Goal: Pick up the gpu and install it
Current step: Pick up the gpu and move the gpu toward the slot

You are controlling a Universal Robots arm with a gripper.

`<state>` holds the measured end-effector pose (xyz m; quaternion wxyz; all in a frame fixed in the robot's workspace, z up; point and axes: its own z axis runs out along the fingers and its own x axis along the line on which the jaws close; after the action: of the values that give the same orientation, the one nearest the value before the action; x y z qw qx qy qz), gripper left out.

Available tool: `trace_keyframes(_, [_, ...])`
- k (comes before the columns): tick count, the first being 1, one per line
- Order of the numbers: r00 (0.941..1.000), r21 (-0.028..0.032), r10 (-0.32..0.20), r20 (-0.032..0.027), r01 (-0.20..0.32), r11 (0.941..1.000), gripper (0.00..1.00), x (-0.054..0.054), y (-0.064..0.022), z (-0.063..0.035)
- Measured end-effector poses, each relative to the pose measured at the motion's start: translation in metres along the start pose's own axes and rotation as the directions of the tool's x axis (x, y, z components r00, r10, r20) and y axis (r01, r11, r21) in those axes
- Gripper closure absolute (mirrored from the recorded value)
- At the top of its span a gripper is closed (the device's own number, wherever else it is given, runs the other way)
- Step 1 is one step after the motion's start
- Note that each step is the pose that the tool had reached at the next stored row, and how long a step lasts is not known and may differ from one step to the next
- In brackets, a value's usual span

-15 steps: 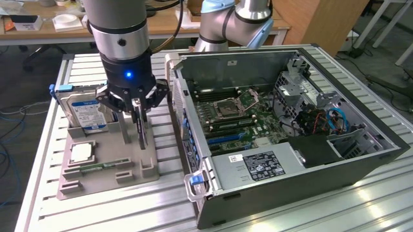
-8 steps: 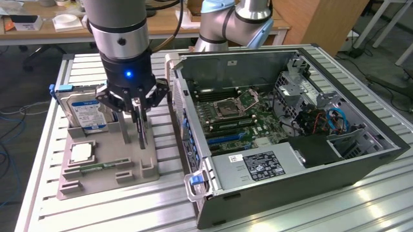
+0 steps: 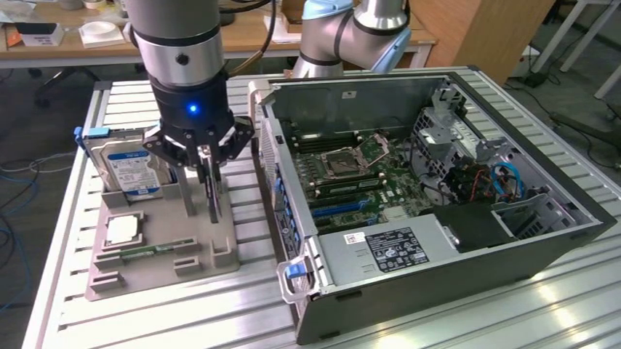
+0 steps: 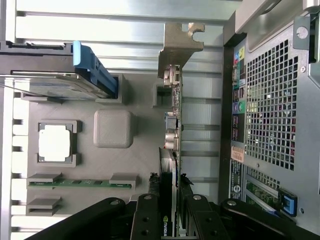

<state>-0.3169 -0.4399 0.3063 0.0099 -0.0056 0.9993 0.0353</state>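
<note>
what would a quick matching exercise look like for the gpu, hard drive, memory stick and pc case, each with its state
Things
1 gpu
2 hard drive
3 memory stick
4 pc case

States
a lies flat in the grey tray
b open, motherboard showing
c upright in the gripper
d stands on edge, blue-and-white label

Pairs: 1-c, 2-d, 3-a, 4-b

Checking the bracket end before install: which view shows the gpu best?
The wrist view: the gpu runs edge-on along its length, silver bracket clear. The exterior view shows a thin dark card upright under the gripper.
</note>
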Motion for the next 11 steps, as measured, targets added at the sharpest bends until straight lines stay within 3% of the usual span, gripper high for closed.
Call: trace_keyframes(11, [1.0000,0.0000,-0.001,-0.0001,0.001,1.0000,0.74,-0.0001,0.0003,-0.0049])
